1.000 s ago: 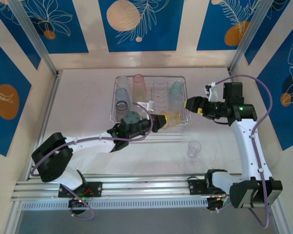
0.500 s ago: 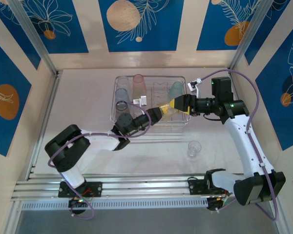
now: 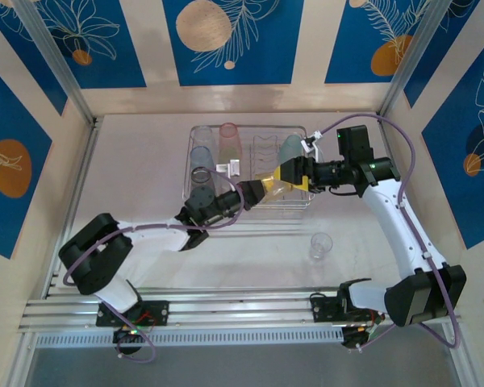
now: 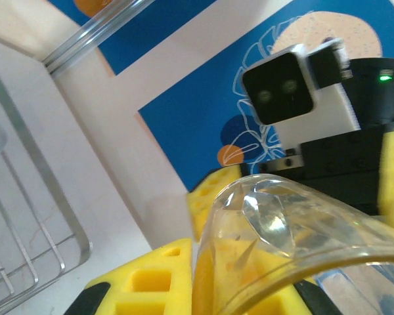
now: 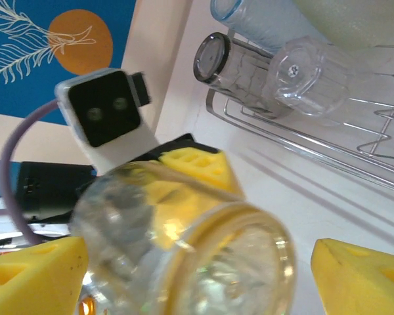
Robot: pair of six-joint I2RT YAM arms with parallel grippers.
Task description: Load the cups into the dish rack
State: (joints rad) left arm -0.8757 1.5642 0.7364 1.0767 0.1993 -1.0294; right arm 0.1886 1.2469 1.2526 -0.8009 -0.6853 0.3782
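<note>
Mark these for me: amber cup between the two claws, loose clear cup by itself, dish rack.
amber cup (image 3: 273, 184): top external view, middle of its side wall.
clear cup (image 3: 320, 245): top external view, middle of its body.
dish rack (image 3: 262, 127): top external view, far rim wire.

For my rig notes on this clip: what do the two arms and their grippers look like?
The left arm and right arm have white links, black joints and a looping lilac cable. The left gripper and right gripper have yellow fingers with square recesses, plus a white two-lens camera each. A green light glows on the right arm.
</note>
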